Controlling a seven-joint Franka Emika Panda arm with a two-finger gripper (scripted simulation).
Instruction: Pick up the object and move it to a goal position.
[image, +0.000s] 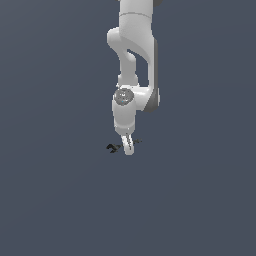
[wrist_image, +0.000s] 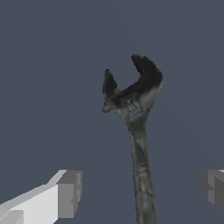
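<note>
White, jointed Franka Panda arm (image: 134, 55) descending vertically from the top of the exterior view, its wrist pointed straight down. The white two-fingered gripper (image: 128, 148) sits at its lowest end. In the wrist view the grey-padded fingers (wrist_image: 69, 193) stand wide apart, jaws parted, with neither pad touching anything.

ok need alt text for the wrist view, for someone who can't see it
A thin dark grey-black wrench with a forked jaw end lies on a plain blue-grey surface between the two grey-padded fingers of the white robot gripper, which is open and not touching it.
</note>
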